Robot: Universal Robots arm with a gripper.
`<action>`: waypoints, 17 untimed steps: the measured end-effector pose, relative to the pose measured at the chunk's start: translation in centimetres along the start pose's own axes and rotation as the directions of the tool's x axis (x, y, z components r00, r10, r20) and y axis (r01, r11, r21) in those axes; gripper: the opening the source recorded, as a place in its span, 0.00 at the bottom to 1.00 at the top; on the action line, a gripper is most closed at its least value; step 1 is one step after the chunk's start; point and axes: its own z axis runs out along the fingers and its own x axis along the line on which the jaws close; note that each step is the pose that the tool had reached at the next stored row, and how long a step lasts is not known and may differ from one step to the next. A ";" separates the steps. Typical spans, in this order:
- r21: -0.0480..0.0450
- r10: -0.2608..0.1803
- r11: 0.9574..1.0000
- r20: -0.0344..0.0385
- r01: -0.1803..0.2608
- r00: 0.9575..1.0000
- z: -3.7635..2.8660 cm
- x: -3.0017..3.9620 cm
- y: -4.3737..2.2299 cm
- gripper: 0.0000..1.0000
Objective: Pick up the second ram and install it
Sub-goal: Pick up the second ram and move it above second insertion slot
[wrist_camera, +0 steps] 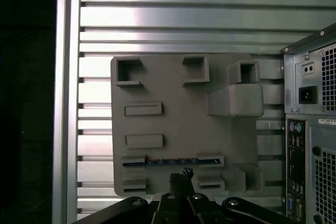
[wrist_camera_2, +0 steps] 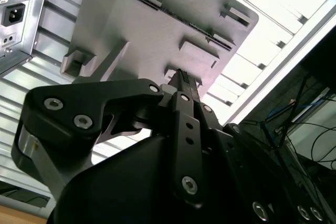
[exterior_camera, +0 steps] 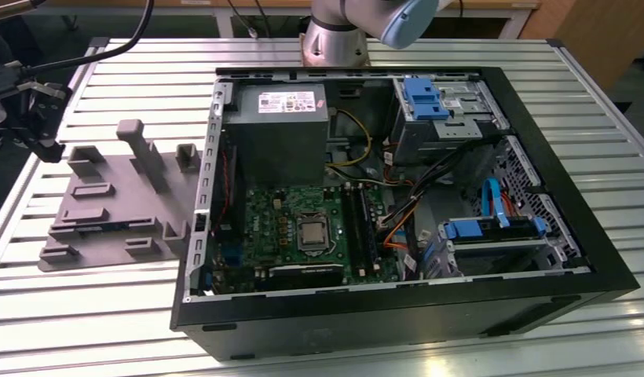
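1. The tool (wrist_camera: 181,174) is nearest the lens in the first wrist view. Its fingers are pressed together with nothing between them.
2. The slatted desk (wrist_camera: 184,19) spreads out beneath it.
3. The PC case (wrist_camera: 310,129) stands off to its side.
4. The grey holder (wrist_camera: 173,124) lies straight below the tool.
5. The second ram (wrist_camera: 173,162) stands on edge in that holder, just ahead of the fingertips, with its long axis crosswise to them. I can only see a thin edge. The ends are tucked into brackets, and the label's hidden.

Exterior view high over open case (exterior_camera: 406,326) and grey fixture plate (exterior_camera: 112,208); both wrist views close above it.
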 end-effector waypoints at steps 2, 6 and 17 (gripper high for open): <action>0.000 -0.012 1.000 -0.001 0.012 1.000 0.00 0.00 0.00 0.11; -0.001 -0.037 0.999 -0.002 0.037 0.999 0.00 0.00 0.00 0.11; -0.003 -0.124 0.992 -0.005 0.124 0.992 0.00 0.00 0.00 0.11</action>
